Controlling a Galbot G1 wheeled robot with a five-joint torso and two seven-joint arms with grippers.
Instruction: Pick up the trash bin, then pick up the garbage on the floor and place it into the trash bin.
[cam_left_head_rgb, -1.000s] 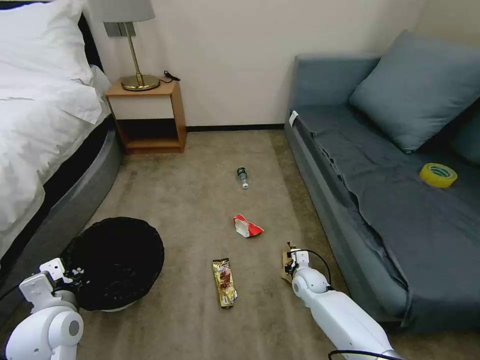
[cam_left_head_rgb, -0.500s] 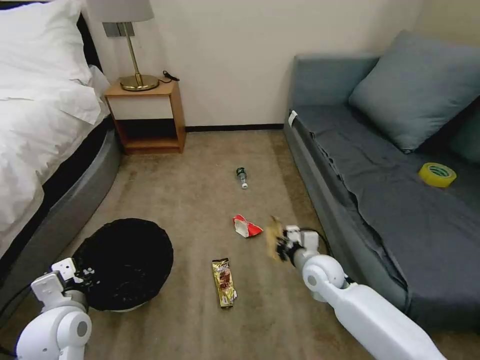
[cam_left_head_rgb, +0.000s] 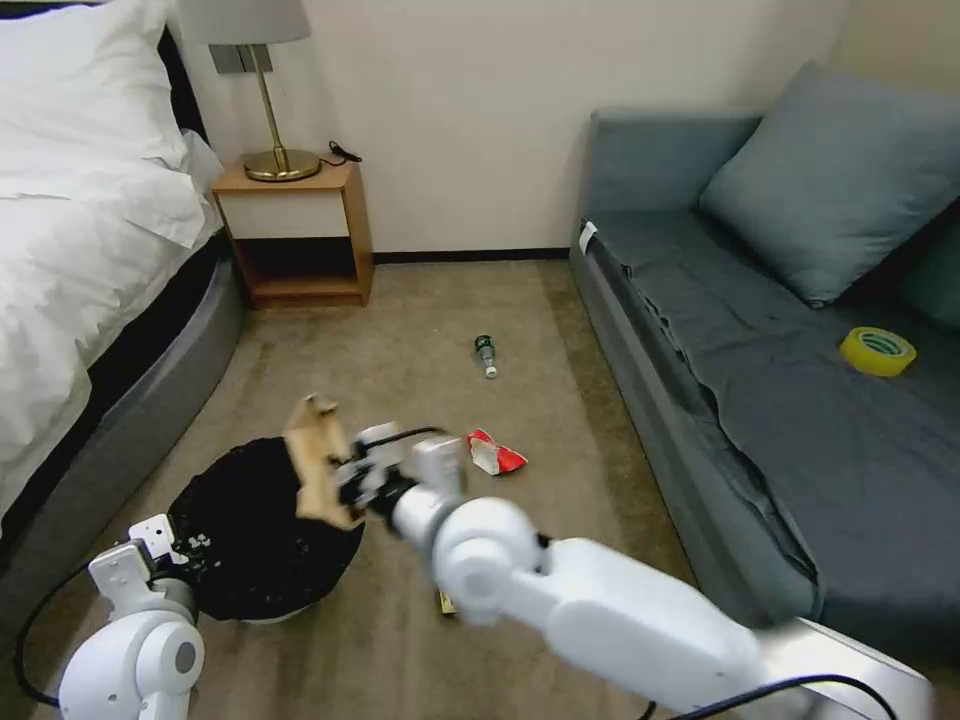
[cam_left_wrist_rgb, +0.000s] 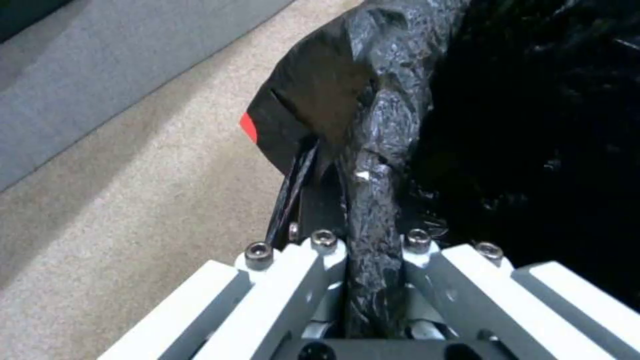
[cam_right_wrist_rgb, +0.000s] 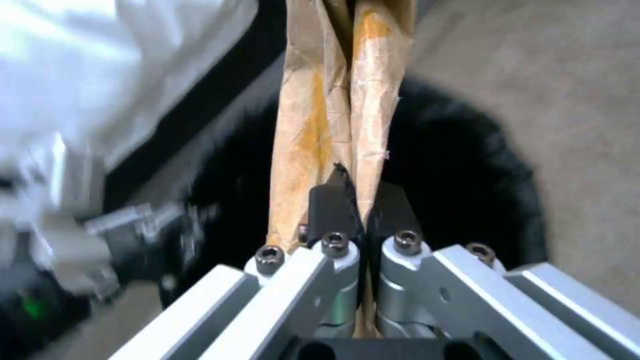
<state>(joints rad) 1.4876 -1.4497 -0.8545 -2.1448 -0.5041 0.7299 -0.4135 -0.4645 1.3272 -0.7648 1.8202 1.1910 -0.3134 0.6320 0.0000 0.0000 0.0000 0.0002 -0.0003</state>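
The trash bin (cam_left_head_rgb: 240, 560), white with a crinkly black bag, stands on the carpet at the lower left. My left gripper (cam_left_head_rgb: 172, 545) is shut on the bin's bagged rim (cam_left_wrist_rgb: 373, 165), near the bed side. My right gripper (cam_left_head_rgb: 350, 482) is shut on the crumpled tan paper (cam_left_head_rgb: 314, 460) and holds it over the bin's right edge; the right wrist view shows the tan paper (cam_right_wrist_rgb: 333, 100) above the bin's black opening (cam_right_wrist_rgb: 467, 170). On the floor lie a red-and-white wrapper (cam_left_head_rgb: 495, 455) and a small bottle (cam_left_head_rgb: 485, 355). The gold-brown wrapper (cam_left_head_rgb: 445, 603) is mostly hidden behind my right arm.
A bed (cam_left_head_rgb: 70, 260) runs along the left, a wooden nightstand (cam_left_head_rgb: 300, 235) with a lamp stands at the back. A grey sofa (cam_left_head_rgb: 760, 400) lines the right, with a yellow tape roll (cam_left_head_rgb: 877, 350) on it. Open carpet lies between them.
My right arm has swung left from beside the sofa, carrying the tan paper off the floor to above the bin. The bin has shifted slightly right in the left gripper's hold.
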